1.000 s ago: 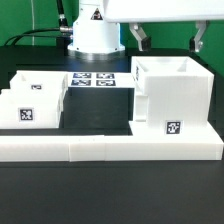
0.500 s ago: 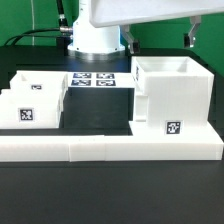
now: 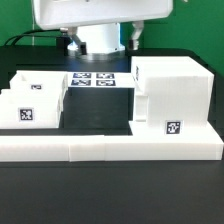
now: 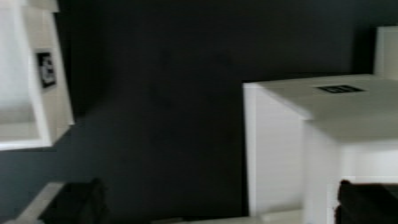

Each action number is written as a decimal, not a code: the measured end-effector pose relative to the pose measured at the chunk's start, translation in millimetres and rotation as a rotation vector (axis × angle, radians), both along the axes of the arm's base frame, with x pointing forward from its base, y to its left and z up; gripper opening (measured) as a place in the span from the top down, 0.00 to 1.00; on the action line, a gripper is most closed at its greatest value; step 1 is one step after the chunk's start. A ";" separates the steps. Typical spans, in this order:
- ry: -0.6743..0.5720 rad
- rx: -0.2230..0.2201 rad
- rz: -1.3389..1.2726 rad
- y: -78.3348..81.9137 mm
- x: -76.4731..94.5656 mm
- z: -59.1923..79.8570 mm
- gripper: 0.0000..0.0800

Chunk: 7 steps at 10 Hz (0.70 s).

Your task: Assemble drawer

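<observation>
The tall white drawer housing [image 3: 172, 100] stands at the exterior view's right, with a square tag low on its front. Two shallow tagged trays [image 3: 35, 97] lie at the exterior view's left. My gripper [image 3: 103, 40] hangs high over the dark gap between them, open and empty. In the wrist view my gripper [image 4: 222, 205] shows both dark fingertips [image 4: 75, 205] spread wide with black table and part of a white housing between them. A tall white tagged part [image 4: 294, 140] is on one side there and a white tagged tray edge [image 4: 27, 90] on the other.
The long low white border wall [image 3: 110, 148] runs along the front of the parts. The marker board [image 3: 96, 79] lies behind the gap, in front of the arm's white base [image 3: 97, 38].
My gripper has moved from above the housing toward the exterior view's left, now over the gap. It stayed open. The parts have not moved.
</observation>
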<state>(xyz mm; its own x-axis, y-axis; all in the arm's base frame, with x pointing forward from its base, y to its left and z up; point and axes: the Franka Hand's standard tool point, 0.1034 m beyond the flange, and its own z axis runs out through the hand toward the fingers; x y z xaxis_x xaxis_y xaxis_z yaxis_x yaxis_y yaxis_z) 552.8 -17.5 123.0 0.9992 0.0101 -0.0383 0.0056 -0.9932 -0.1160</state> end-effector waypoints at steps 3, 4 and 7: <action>-0.002 0.002 -0.009 -8.0 -4.3 -5.5 0.19; -0.001 0.002 -0.010 -8.6 -4.6 -6.0 0.19; 0.002 -0.008 -0.010 -22.0 -11.7 -16.2 0.19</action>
